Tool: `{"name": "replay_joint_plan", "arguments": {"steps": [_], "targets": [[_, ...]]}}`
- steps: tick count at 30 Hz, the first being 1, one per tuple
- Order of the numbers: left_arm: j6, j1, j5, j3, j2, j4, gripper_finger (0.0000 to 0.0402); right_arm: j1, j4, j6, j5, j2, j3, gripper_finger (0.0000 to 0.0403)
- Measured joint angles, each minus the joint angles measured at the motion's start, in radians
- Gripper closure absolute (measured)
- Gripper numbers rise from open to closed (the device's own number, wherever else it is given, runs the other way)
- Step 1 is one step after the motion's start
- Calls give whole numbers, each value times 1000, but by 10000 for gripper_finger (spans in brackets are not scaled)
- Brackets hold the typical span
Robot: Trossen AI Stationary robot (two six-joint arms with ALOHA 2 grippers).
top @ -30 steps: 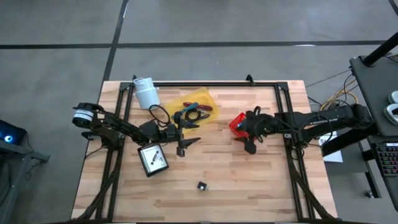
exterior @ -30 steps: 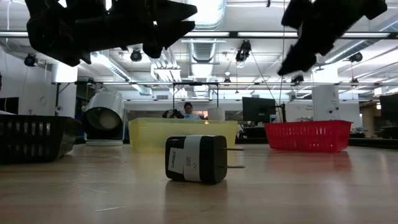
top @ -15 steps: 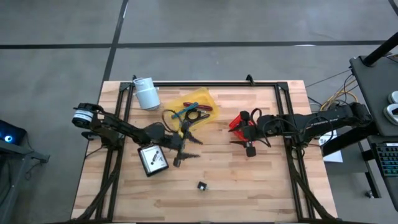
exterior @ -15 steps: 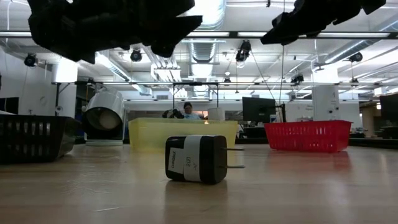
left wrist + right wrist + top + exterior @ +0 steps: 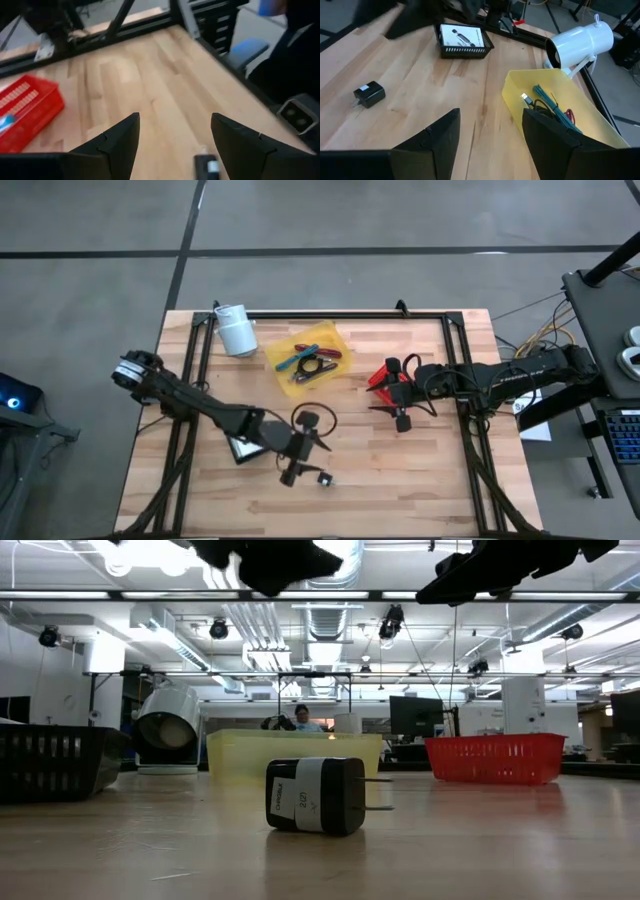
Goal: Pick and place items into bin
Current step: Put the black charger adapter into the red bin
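Left gripper, fingers apart, hovers above small black plug adapter on table; next: descend, grasp. Right gripper fingers apart, waiting.

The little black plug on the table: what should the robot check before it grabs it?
1. Left tool open: ok.
2. Black plug lying free on the table, nothing touching it: ok.
3. Plug centred between the left tool's fingers: not ok, it sits off toward one finger.
4. Left tool down at the plug's height: not ok, the low view shows it well above the table.
5. Right tool out of the way: ok, it hovers open by the red bin.
6. Which bin the plug goes into, red or yellow bin: cannot tell.
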Motion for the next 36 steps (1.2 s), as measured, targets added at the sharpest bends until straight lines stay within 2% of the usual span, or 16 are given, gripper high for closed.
{"name": "replay_joint_plan", "arguments": {"steps": [4, 11, 21, 36], "targets": [[-16, -27, 1, 13, 0, 11, 173, 0, 0, -3, 0, 0, 0, 202], [-182, -19, -8, 14, 29, 28, 170, 0, 0, -12, 0, 0, 0, 202], [-184, -24, 4, 70, 200, 1, 100, -1, 1, -36, 0, 0, -1, 202], [-263, -56, -5, 85, 321, -23, 96, 0, -7, -34, -2, 0, -9, 202]]}}
